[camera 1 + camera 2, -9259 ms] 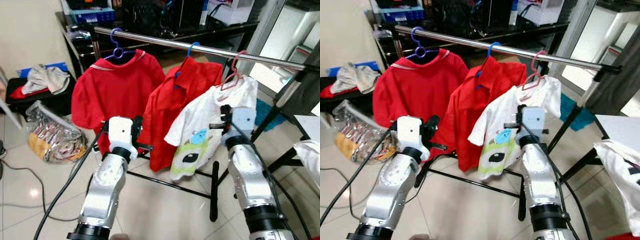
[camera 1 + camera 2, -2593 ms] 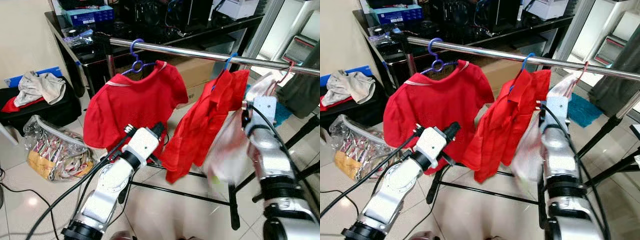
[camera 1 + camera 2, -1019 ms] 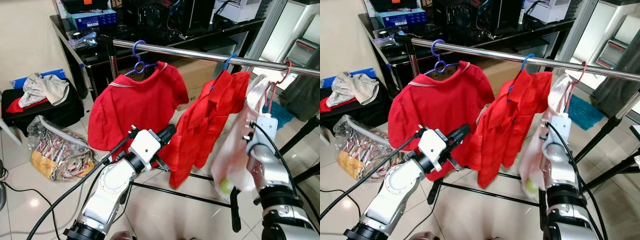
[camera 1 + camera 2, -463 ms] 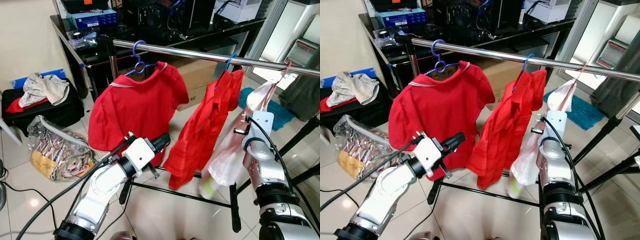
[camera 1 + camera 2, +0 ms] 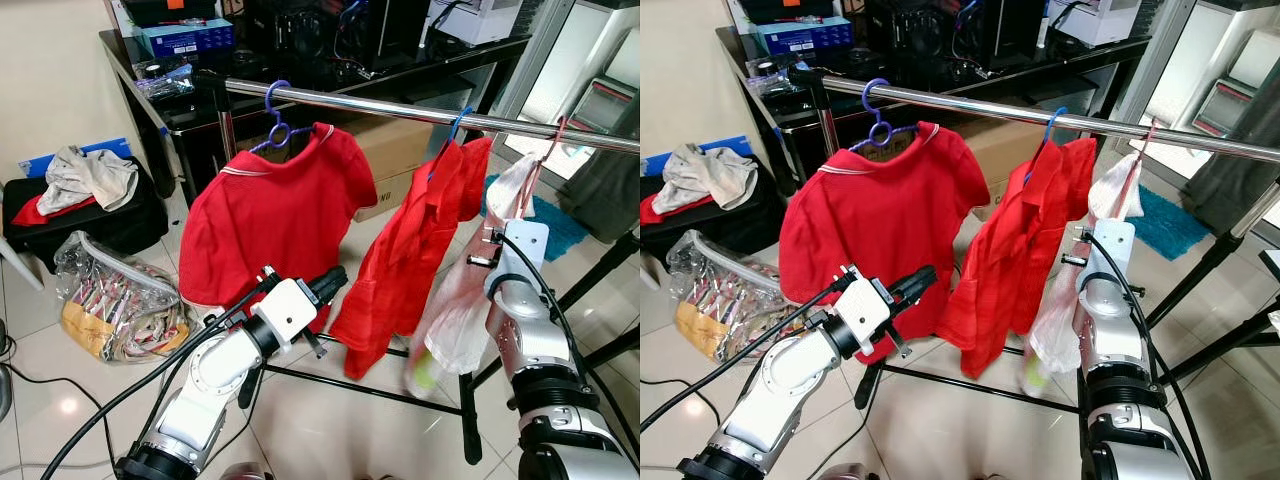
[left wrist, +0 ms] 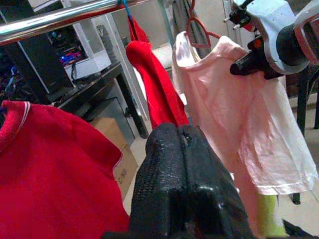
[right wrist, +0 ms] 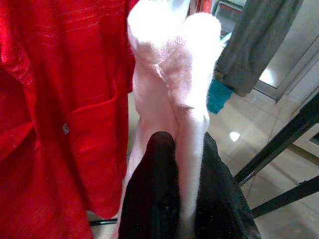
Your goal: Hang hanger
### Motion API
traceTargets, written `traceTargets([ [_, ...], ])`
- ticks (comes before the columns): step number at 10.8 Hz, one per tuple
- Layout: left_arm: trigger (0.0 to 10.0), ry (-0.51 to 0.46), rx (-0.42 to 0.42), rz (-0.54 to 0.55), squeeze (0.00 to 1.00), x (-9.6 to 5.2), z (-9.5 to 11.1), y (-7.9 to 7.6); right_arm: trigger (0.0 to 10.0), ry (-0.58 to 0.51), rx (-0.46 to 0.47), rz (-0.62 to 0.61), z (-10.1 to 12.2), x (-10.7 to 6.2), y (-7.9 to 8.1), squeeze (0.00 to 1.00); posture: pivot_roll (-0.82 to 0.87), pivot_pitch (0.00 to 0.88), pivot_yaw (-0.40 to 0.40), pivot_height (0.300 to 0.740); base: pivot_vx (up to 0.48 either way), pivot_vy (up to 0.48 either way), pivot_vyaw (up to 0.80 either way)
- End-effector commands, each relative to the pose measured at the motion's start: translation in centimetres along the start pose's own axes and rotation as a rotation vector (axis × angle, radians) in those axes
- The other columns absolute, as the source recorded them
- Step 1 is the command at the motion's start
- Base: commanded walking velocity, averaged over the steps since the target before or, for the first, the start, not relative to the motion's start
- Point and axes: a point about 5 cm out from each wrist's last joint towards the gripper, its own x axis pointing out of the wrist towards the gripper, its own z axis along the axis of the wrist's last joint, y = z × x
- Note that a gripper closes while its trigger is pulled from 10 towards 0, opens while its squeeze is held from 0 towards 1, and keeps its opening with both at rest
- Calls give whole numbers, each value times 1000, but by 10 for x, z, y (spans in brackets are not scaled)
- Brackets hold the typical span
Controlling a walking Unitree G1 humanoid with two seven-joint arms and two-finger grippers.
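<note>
A pink hanger carries a white shirt and its hook sits on the steel rail at the right end. My right gripper is shut on a fold of the white shirt, just below the hanger, and also appears as right gripper. Left of it hang a red shirt on a blue hanger and a red T-shirt on a purple hanger. My left gripper is shut on nothing, held low between the two red garments.
The rack's black legs stand on the tiled floor below my arms. A black table with boxes is behind the rail. A plastic bag and a black bag with clothes lie at the left.
The white shirt and the red shirt have swung on their hangers. My left arm has moved at about the same height. My right gripper has closed on the white shirt.
</note>
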Motion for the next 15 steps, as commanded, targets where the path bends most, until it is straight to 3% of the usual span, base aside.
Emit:
traceTargets([
  [1, 10000, 1, 14, 3, 0, 2, 0, 1, 0, -75, 32, -10, 18, 1, -1, 0, 208, 7, -47, 740, 0, 0, 0],
  [3, 10000, 0, 14, 7, 0, 2, 0, 1, 0, -169, 113, -22, 34, -4, -5, 0, 205, 10, -42, 740, 0, 0, 0],
  [5, 10000, -2, 7, 6, 0, 2, 1, -3, 0, -212, 124, -5, 36, -11, -8, 0, 195, 13, -34, 740, 0, 0, 0],
  [9, 10000, 2, -7, 9, 0, 3, -1, -6, 0, -185, 26, 40, 10, -30, -19, 0, 176, 16, -29, 740, 0, 0, 0],
  [13, 10000, 4, -13, 14, 0, 5, -2, -7, 0, -169, -77, 128, -12, -45, -11, 0, 171, 12, -26, 740, 0, 0, 0],
  [14, 10000, 5, -11, 20, 0, 5, -2, -6, 8588, -181, -79, 150, -14, -48, -11, 0, 173, 13, -26, 740, 0, 0, 0],
  [15, 10000, 3, -22, 55, 0, 4, -2, -2, 10000, -230, -47, 183, -9, -53, -10, 0, 174, 13, -25, 740, 0, 0, 0],
])
